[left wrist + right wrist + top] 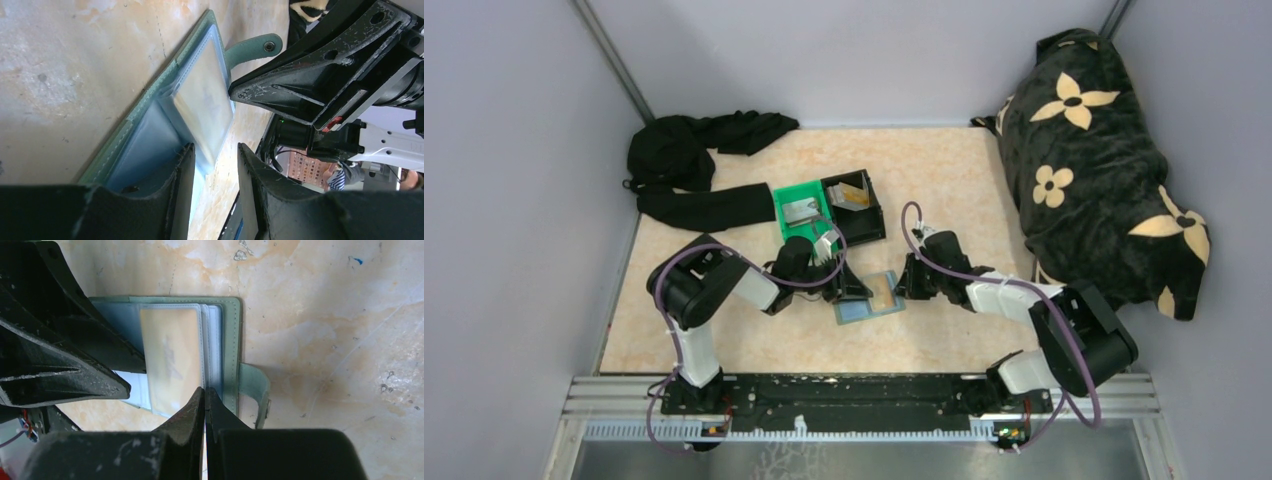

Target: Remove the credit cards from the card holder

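With the card holder (871, 299) lying open and flat on the worktop (944, 190), I read both arms as lowered onto it from either side. The card holder sits near the middle of the worktop, on the near side of the two bins. Its clear sleeves face up and its closing strap (253, 388) points to the right.

Left gripper (216, 147): the jaws stand partly apart. One finger (181, 172) rests on the left inner panel of the card holder. The gap between the jaws is over the near corner of the sleeve stack. Nothing is pinched there.

Right gripper (205, 389): the jaws are closed flat against each other, and I see nothing between them. The joined tip touches the right edge of the top sleeve, just left of the strap.

Credit cards: one tan-gold card (170, 357) remains inside the top clear sleeve of the card holder. A pale grey card (800, 210) lies in the green bin (780, 205). A tan card (852, 193) leans in the black bin (867, 228) just to its right. Both bins stand beyond the card holder, apart from it.

A black cloth (694, 165) lies at the far left corner. A dark flowered cushion (1104, 150) fills the right side.
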